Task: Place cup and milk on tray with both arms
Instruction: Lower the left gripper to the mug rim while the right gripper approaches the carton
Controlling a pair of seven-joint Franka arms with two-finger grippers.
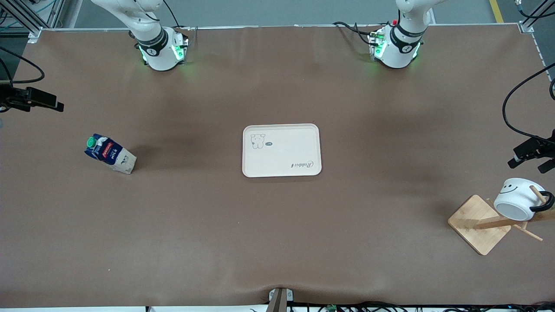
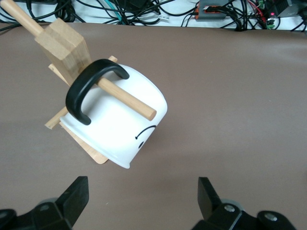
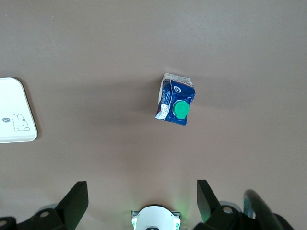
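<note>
The cream tray (image 1: 282,150) lies flat at the middle of the table; its corner also shows in the right wrist view (image 3: 14,103). The milk (image 1: 110,154) (image 3: 175,99) stands on the table toward the right arm's end. The cup (image 1: 516,201) (image 2: 120,129) hangs tilted by its black handle on a peg of a wooden rack, toward the left arm's end. My left gripper (image 1: 531,164) (image 2: 142,184) hovers open over the table beside the cup, touching nothing. My right gripper (image 1: 52,103) (image 3: 142,184) hovers open over the table near the milk, holding nothing.
The wooden rack (image 1: 477,223) (image 2: 64,45) has a square base and several slanted pegs. Both arm bases (image 1: 162,52) (image 1: 396,50) stand at the table's edge farthest from the front camera. Cables (image 2: 144,9) run along the edge by the rack.
</note>
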